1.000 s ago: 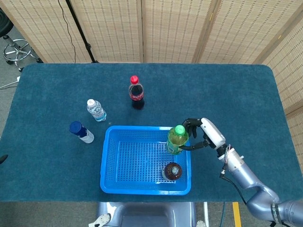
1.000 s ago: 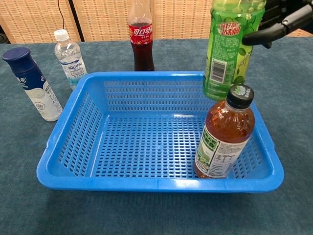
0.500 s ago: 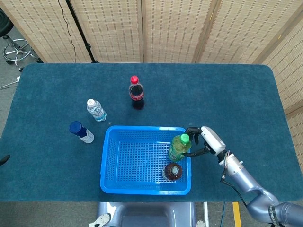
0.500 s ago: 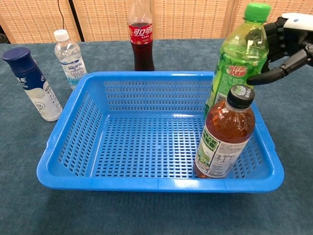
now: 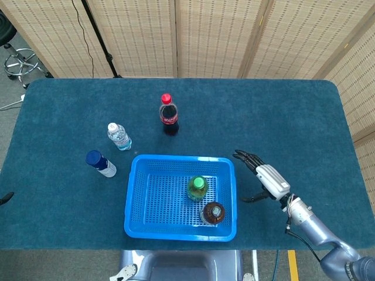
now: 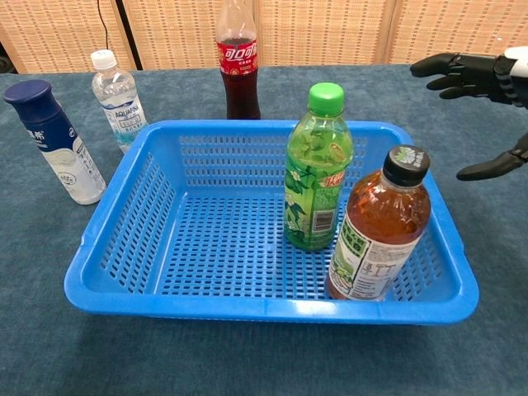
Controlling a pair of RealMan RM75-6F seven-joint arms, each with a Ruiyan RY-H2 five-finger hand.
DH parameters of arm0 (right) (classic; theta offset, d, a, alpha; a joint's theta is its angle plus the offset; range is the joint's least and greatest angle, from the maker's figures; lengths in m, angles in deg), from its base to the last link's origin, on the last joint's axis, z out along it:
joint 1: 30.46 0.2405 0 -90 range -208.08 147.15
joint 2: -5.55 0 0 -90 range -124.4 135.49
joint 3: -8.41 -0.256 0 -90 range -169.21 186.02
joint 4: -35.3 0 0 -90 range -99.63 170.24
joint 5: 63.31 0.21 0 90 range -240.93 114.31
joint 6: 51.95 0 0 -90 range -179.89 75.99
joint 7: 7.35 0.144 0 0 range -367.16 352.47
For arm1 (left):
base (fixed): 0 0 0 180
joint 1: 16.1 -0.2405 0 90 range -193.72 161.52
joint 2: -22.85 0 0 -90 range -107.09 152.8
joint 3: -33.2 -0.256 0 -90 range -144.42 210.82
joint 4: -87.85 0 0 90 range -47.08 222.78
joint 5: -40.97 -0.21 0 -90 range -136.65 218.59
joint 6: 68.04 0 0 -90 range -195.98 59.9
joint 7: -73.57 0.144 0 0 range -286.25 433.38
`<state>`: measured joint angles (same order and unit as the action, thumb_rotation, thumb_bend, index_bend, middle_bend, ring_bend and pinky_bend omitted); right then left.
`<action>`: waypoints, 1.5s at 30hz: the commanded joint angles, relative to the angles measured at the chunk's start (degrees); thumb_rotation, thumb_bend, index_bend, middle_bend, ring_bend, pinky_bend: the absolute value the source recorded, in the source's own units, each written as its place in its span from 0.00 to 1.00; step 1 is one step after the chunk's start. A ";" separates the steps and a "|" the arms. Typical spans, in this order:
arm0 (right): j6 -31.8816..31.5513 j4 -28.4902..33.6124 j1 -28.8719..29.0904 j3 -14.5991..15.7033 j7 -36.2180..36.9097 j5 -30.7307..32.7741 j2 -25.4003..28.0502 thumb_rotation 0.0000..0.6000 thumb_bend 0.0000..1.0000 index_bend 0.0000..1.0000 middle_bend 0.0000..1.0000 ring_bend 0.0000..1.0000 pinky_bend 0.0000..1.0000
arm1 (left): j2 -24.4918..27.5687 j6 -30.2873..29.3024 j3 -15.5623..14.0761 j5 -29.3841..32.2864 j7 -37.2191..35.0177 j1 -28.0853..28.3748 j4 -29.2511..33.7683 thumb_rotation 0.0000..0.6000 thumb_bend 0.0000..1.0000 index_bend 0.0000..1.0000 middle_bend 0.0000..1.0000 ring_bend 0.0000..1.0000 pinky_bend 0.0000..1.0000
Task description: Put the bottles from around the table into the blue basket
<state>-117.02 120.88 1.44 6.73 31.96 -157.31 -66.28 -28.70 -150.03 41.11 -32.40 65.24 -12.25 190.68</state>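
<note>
On the left of the counter, the blue-capped bottle and the water bottle stand upright just off the basket's left rim, both near the counter's left half with open cloth around them. The cola bottle stands upright behind the basket's far rim, apart from it. Inside the basket the green bottle stands upright near the middle, cap up, and the tea bottle stands upright at the near right corner, just beside it; the head view shows a gap between them and the tea bottle close to the right wall. Right of the basket the right hand hovers clear of the rim, fingers spread, holding nothing, with broad bare counter beyond it. Only a fingertip of the left hand appears, at the head view's left edge.
</note>
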 commanded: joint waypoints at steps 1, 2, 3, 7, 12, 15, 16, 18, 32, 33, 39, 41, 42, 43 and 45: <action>-1.13 2.50 -0.44 -1.77 -2.01 2.27 2.29 1.00 0.00 0.00 0.00 0.00 0.01 | -0.20 -0.32 0.05 -0.35 -0.24 -0.02 -0.30 1.00 0.00 0.00 0.00 0.00 0.00; -1.50 2.75 -0.45 -2.41 -2.37 2.86 2.69 1.00 0.00 0.00 0.00 0.00 0.01 | -0.24 -0.40 0.05 -0.43 -0.34 -0.05 -0.37 1.00 0.00 0.00 0.00 0.00 0.00; -1.77 2.98 -0.34 -3.53 -2.68 4.02 3.23 1.00 0.00 0.00 0.00 0.00 0.01 | -0.30 -0.51 0.06 -0.49 -0.51 -0.08 -0.44 1.00 0.00 0.00 0.00 0.00 0.00; 0.68 2.30 1.70 -7.77 -1.64 9.25 4.47 1.00 0.00 0.00 0.00 0.00 0.00 | -0.56 -0.79 0.25 -0.52 -0.57 -0.04 -0.60 1.00 0.00 0.00 0.00 0.00 0.00; 8.24 -3.90 6.74 -12.45 -0.64 16.17 2.48 1.00 0.00 0.00 0.00 0.00 0.00 | -1.27 -1.21 0.37 -0.99 0.59 0.27 -0.71 1.00 0.00 0.00 0.00 0.00 0.00; 10.68 -7.52 8.45 -14.11 0.78 18.61 0.70 1.00 0.00 0.00 0.00 0.00 0.00 | -2.23 -1.74 0.82 -1.82 0.14 0.73 -1.54 1.00 0.00 0.00 0.00 0.00 0.00; 10.97 -8.27 8.61 -14.36 1.16 19.02 0.38 1.00 0.00 0.00 0.00 0.00 0.00 | -2.62 -1.83 1.06 -2.31 -0.31 1.04 -2.05 1.00 0.00 0.00 0.00 0.00 0.00; 11.16 -9.59 8.50 -14.32 1.33 19.14 0.22 1.00 0.00 0.00 0.00 0.00 0.00 | -3.84 -1.63 1.52 -4.17 -2.04 2.18 -4.19 1.00 0.00 0.00 0.00 0.00 0.00; 1.96 -2.73 -1.23 -8.40 -12.01 15.86 9.11 1.00 0.00 0.00 0.00 0.00 0.00 | -17.96 7.70 -1.15 -17.78 -42.99 13.02 -28.04 1.00 0.00 0.00 0.00 0.00 0.00; 0.18 -1.78 -2.66 -7.81 -14.81 15.92 9.86 1.00 0.00 0.00 0.00 0.00 0.00 | -19.31 7.80 -1.59 -18.12 -45.06 13.33 -30.07 1.00 0.00 0.00 0.00 0.00 0.00; -9.85 5.07 -11.13 -4.04 -27.27 16.06 12.06 1.00 0.00 0.00 0.00 0.00 0.00 | -24.69 8.79 -3.59 -17.53 -52.58 13.42 -37.68 1.00 0.00 0.00 0.00 0.00 0.00; -13.01 6.73 -13.81 -2.85 -29.99 15.90 11.83 1.00 0.00 0.00 0.00 0.00 0.00 | -26.57 9.19 -3.77 -16.83 -54.34 13.43 -39.87 1.00 0.00 0.00 0.00 0.00 0.00; -14.12 7.20 -14.73 -2.41 -30.85 15.70 11.66 1.00 0.00 0.00 0.00 0.00 0.00 | -27.23 9.45 -3.93 -16.74 -54.90 13.54 -40.67 1.00 0.00 0.00 0.00 0.00 0.00; -15.62 7.73 -16.04 -1.81 -31.96 15.47 11.37 1.00 0.00 0.00 0.00 0.00 0.00 | -28.13 9.91 -4.24 -16.79 -55.65 13.79 -41.76 1.00 0.00 0.00 0.00 0.00 0.00; -17.73 8.06 -17.81 -1.00 -33.51 14.88 10.78 1.00 0.00 0.00 0.00 0.00 0.00 | -29.87 10.29 -4.38 -16.84 -56.58 14.37 -43.45 1.00 0.00 0.00 0.00 0.00 0.00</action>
<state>-132.23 127.47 -13.98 4.10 0.77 -141.73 -55.21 -56.95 -140.47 37.21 -49.34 9.88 1.46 148.75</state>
